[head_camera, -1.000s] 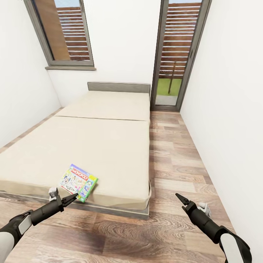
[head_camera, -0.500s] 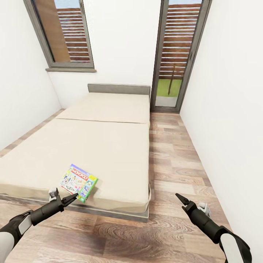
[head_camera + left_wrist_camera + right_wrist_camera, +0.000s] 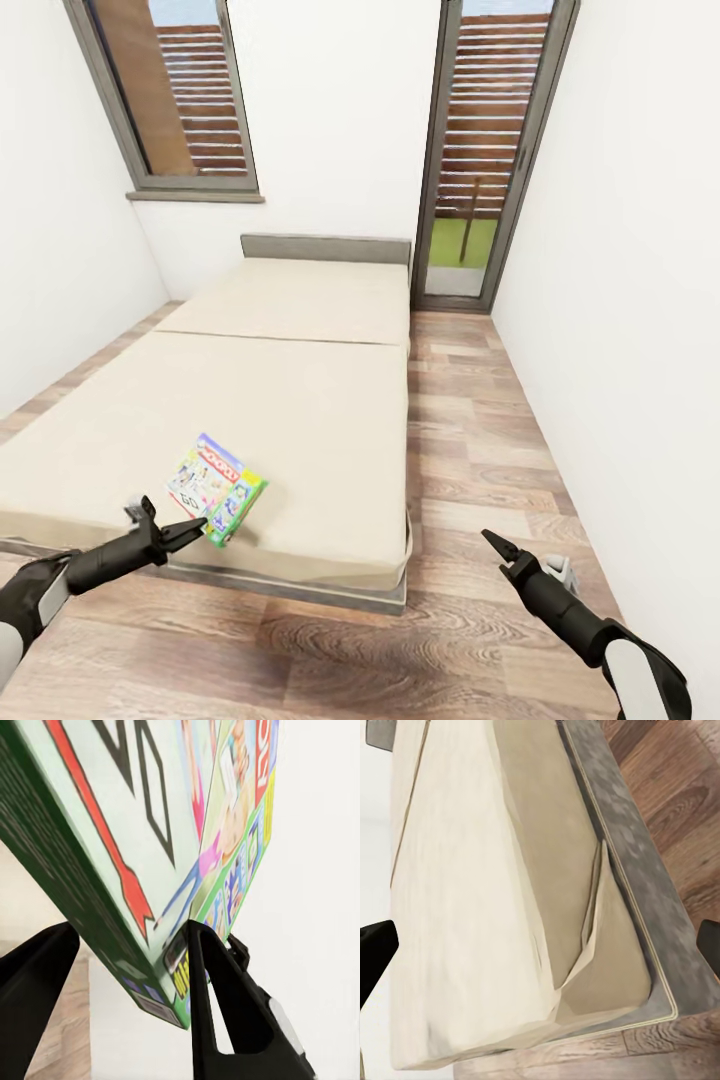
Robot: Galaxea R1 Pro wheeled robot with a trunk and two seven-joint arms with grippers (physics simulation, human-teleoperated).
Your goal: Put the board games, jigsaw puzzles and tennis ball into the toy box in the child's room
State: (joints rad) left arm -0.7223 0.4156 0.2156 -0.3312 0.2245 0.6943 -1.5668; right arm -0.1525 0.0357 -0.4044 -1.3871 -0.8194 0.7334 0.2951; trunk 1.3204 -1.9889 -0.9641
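Head view, board game (image 3: 216,489) tilted, left pincer (image 3: 186,533) gripping

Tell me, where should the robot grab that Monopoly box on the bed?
By the near edge, from the foot of the bed. The Monopoly box is thin and flat, its edge sitting between the left gripper fingers, so a pinch across its thickness probably holds best.

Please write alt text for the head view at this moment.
The left pincer grips the near corner of a green-edged board game, tilting it up off the front of a beige bed. The right pincer hangs over the wood floor, holding nothing. Beyond are white walls and dark-framed windows.
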